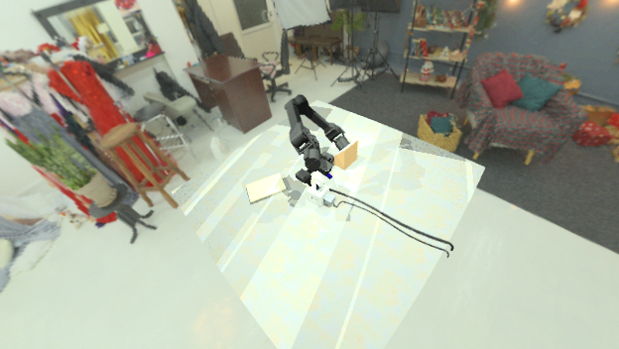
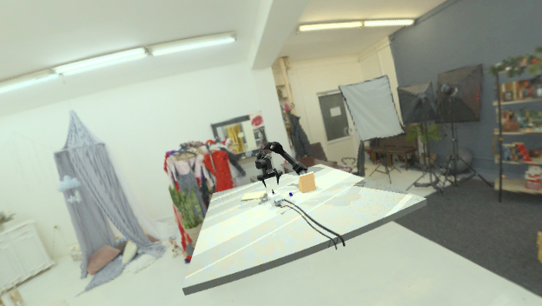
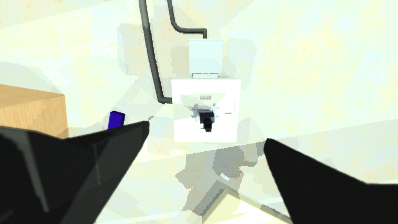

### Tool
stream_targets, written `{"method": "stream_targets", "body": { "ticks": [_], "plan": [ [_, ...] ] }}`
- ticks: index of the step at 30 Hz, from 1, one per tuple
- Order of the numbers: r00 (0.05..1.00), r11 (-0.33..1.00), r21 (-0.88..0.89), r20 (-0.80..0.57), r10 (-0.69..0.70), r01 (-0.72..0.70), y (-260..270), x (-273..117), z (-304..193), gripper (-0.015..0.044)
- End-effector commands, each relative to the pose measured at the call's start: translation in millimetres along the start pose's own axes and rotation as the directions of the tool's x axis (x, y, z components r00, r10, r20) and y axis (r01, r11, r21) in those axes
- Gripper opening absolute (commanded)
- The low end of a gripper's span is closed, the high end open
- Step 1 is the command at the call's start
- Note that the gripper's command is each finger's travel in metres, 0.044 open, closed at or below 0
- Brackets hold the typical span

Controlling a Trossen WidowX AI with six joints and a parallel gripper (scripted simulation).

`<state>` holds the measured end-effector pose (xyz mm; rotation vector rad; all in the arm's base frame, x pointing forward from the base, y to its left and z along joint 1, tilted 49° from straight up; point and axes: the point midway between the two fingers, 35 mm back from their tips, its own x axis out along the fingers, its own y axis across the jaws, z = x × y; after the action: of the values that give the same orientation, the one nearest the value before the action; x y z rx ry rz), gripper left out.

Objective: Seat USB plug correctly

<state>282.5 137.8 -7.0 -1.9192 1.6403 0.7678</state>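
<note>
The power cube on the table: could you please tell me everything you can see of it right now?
The power cube is a white, plastic-looking block sitting flat on the table. Its square top face carries a small black USB plug standing in the middle socket. A pale grey block is plugged into one side face, with a dark cable leading away; a second dark cable reaches the cube's edge. The open gripper hovers above, not touching it. A small blue object lies beside it, apart.

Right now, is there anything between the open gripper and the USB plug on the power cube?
Nothing: in the wrist view the open gripper hangs above the USB plug on the power cube, with only air between.
</note>
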Motion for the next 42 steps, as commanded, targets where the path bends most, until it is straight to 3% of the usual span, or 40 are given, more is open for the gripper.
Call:
{"method": "stream_targets", "body": {
  "ticks": [1,42],
  "plan": [
    [0.999,0.983,-0.177,-0.046,0.028,-0.036,-4.4,2.8,-6.2,0.0440],
    [0.999,0.984,-0.177,-0.047,0.027,-0.035,-3.5,31.5,-7.4,0.0440]
  ]
}}
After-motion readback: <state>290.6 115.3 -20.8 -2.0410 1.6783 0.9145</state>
